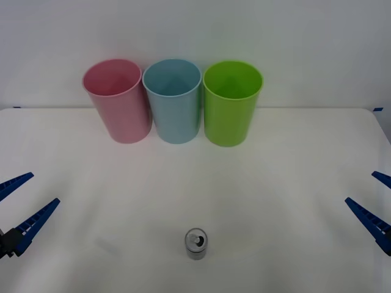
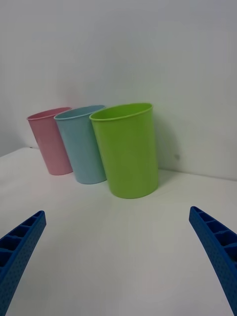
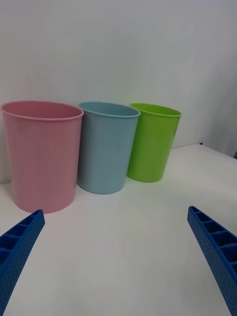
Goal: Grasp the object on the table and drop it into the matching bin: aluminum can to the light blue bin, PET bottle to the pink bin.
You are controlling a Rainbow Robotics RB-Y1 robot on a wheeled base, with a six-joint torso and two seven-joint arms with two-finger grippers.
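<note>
Midway between the spread-open left gripper point(image 1: 21, 206) and spread-open right gripper point(image 1: 374, 207), the can point(image 1: 196, 243) is standing upright, neither arm sitting clearly nearer.

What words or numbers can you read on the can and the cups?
None can be read.
Can: any print on its dark side is too small to read.
Pink bin, blue bin, green bin: plain, no labels.
Table: no writing.
</note>
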